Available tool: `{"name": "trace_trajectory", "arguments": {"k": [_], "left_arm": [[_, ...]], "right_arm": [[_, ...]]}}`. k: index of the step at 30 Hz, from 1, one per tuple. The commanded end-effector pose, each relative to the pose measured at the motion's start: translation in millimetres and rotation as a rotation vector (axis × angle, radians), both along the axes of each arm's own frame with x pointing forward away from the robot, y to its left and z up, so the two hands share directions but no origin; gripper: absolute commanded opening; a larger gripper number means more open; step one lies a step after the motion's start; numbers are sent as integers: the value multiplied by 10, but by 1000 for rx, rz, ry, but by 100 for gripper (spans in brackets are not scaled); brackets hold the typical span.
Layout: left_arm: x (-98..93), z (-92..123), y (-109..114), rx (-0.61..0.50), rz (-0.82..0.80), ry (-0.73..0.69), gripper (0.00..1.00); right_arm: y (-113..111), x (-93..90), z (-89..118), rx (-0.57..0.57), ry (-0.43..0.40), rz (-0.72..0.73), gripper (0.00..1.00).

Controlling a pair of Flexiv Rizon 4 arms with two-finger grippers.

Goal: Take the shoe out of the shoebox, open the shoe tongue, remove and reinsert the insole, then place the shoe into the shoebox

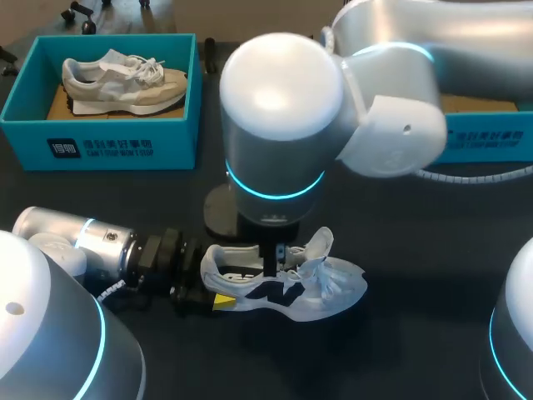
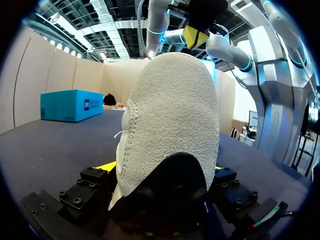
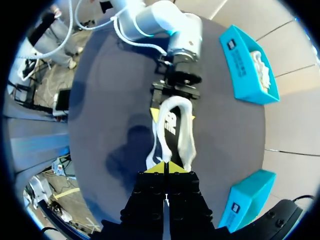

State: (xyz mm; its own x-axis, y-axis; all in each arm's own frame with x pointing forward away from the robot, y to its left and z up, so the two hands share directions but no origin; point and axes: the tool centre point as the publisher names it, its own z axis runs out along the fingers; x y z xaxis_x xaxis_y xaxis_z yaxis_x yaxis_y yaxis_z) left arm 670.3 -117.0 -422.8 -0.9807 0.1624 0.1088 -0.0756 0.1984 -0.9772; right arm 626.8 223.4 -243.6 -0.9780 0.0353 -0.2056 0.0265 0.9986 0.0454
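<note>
The left fingers [image 2: 106, 166] stand on either side of the heel of the white shoe [image 1: 291, 293], one yellow tip at each flank, and they clamp it from both sides. In the left wrist view the suede heel cup rises directly ahead of them and fills most of what lies between and above them.

The right fingers [image 3: 156, 169] are pressed together, yellow tips meeting with no gap. They hang over the shoe's upper near the tongue and laces. Whether anything thin is pinched between them cannot be told. In the right wrist view the shoe stretches straight ahead of these tips, with the opening and heel at the far end where the left fingers hold it.

The white shoe lies on the dark tabletop [image 1: 400, 250], heel toward the left fingers and toe pointing away from them, its laces loose beside the right fingers.

Well beyond both pairs of fingers, the teal shoebox [image 1: 125, 146] sits open on the tabletop with a beige shoe [image 1: 125, 79] inside. A second teal box [image 1: 491, 142] sits far off on the right arm's side.
</note>
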Motion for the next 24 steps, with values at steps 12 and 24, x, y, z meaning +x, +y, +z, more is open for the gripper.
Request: {"name": "trace_trajectory", "arguments": {"k": [12,24], "left_arm": [[6,-17,4,-1,2,0,0],[6,-17,4,-1,2,0,0]], "right_arm": [[324,137,-254,-28,20,41,0],[481,322,-675,-55,51,97,0]]}}
